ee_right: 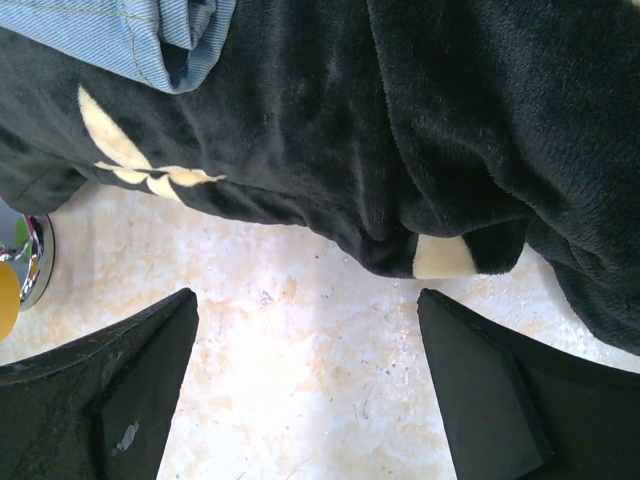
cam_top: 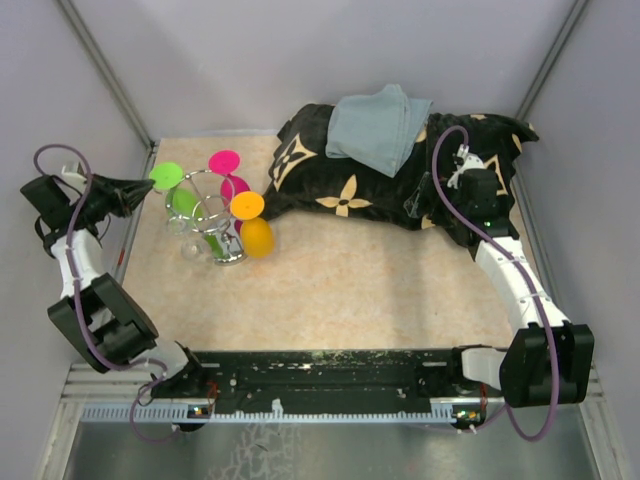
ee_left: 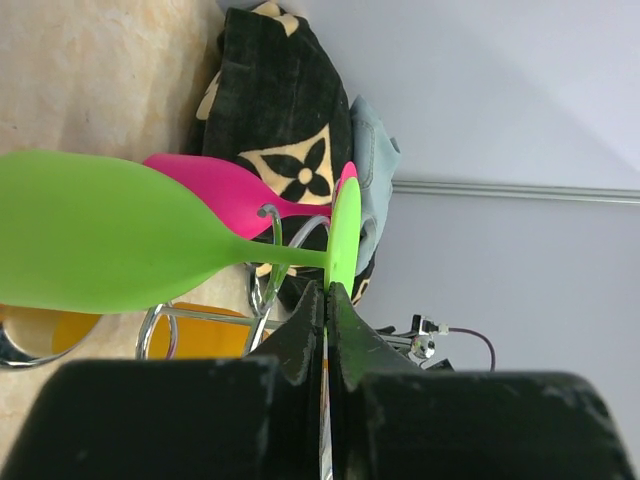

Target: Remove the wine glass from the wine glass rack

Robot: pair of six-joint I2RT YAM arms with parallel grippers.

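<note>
Left tool (ee_left: 328, 300) is pinched closed on the rim of the green wine glass (ee_left: 100, 235) foot disc, fingers nearly touching with the thin disc edge between them. The glass is not off yet: its stem sits in a curled wire loop of the wine glass rack (cam_top: 212, 225). The rack stands at 9 o'clock on the tabletop (cam_top: 380, 290) in the top view. The green glass is on the rack's 10 o'clock side, the pink wine glass (cam_top: 226, 170) at 12 o'clock and the orange wine glass (cam_top: 254, 228) at 3 o'clock. All three have the foot up and outward and the bowl low. Right tool (ee_right: 308, 400) is wide open, gripping nothing, over bare tabletop at the edge of the black blanket (cam_top: 350, 190) with tan flower print. That blanket spans 12 to 2 o'clock, with a folded denim cloth (cam_top: 375, 125) lying on top of it.
</note>
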